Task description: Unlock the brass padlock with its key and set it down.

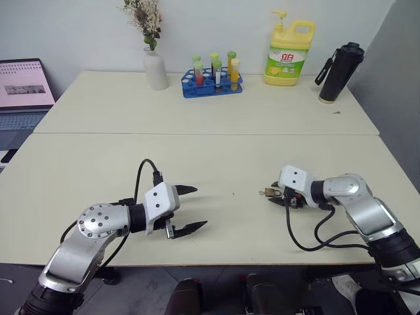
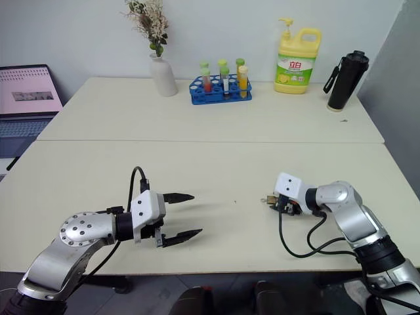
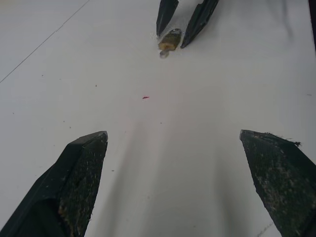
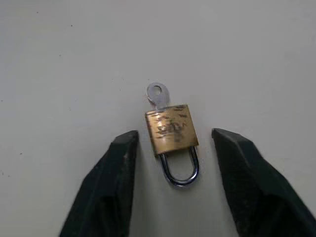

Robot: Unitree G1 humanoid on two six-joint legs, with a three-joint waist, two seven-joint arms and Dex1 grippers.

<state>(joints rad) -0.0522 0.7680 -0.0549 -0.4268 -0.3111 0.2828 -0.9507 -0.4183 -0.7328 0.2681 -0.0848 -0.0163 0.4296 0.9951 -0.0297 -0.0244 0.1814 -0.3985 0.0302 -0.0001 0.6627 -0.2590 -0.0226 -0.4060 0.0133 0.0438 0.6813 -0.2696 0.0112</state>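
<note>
1. The left end effector [image 1: 188, 209] hovers low over the near part of the bench [image 1: 197, 118], at about 7 o'clock from the bench's middle. Its fingers are spread wide and hold nothing, and they point toward 3 o'clock, at the padlock.

2. The brass padlock [image 4: 171, 129] lies flat on the bench at about 4 o'clock from the middle, well apart from the left end effector. The key [image 4: 157, 95] sits in its keyway, the bow sticking out of the body on the side away from the right wrist. The silvery shackle [image 4: 181, 169] points back toward that wrist; whether it has sprung free I cannot tell.

3. The right end effector [image 4: 173, 143] rests just at the padlock, its two fingers parted to either side of the brass body without touching it, so the grip is off.

4. My reading: this is the pick-up step, with the lock still resting on the bench. The next move calls for closing the right end effector's fingers on the lock.
</note>
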